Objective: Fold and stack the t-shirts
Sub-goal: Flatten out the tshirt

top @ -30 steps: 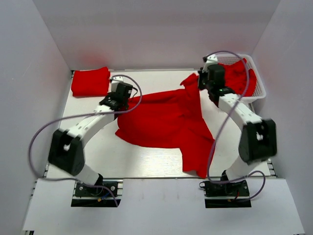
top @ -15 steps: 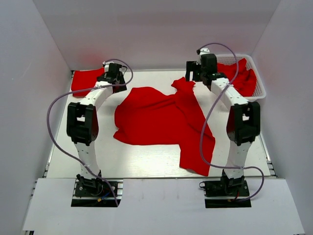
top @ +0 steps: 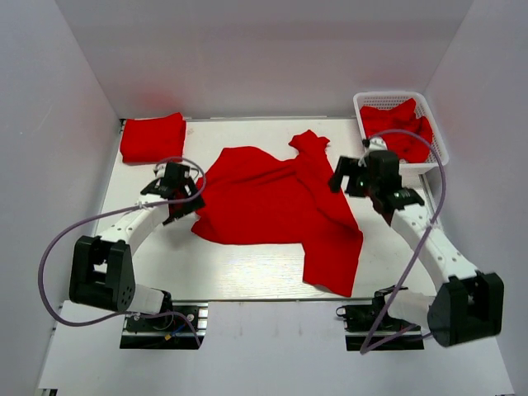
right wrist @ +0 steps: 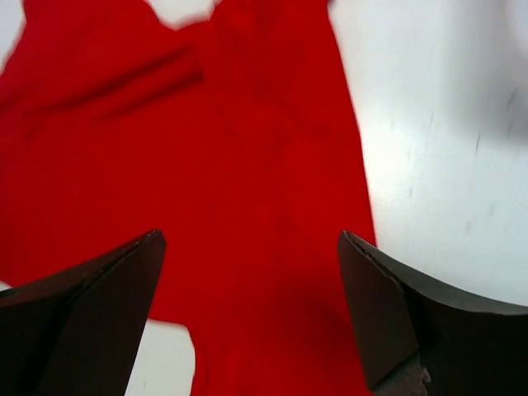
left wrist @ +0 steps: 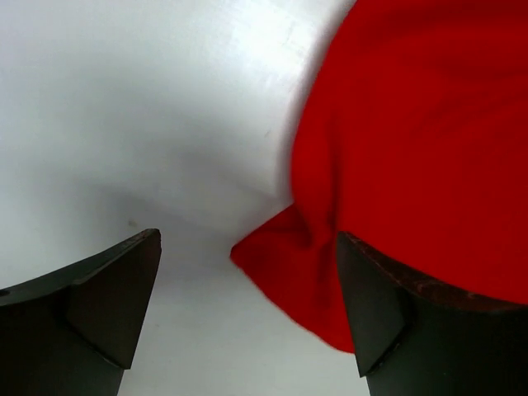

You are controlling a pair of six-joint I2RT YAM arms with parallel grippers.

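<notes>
On the white desk (top: 247,268), largest of all: an open red t-shirt (top: 272,202), sprawled over the middle, wrinkled, one part trailing toward the near edge right of centre, a sleeve poking toward the far edge. Looks thin, soft and light; likely to drape, sag and bunch at any pinch, to slide easily over the smooth top, and to hold no shape of its own. No fragility to fear, only creases and skewed folds. Next in size, in the far right corner: a white lattice basket (top: 388,97) heaped with more red t-shirts (top: 408,136), unfolded. In the far left corner: one folded t-shirt (top: 153,138), a flat packet, probably the start of the stack. Smaller: the left gripper (left wrist: 247,239), spread wide and holding nothing, low over the spread shirt's left border, a loose cloth corner near one finger; the right gripper (right wrist: 247,235), equally wide and bare, poised above the shirt's right side. Best taken at hems, shoulder seams or corners, two matching points at once, with a firm pinch and the cloth kept taut between both arms.
</notes>
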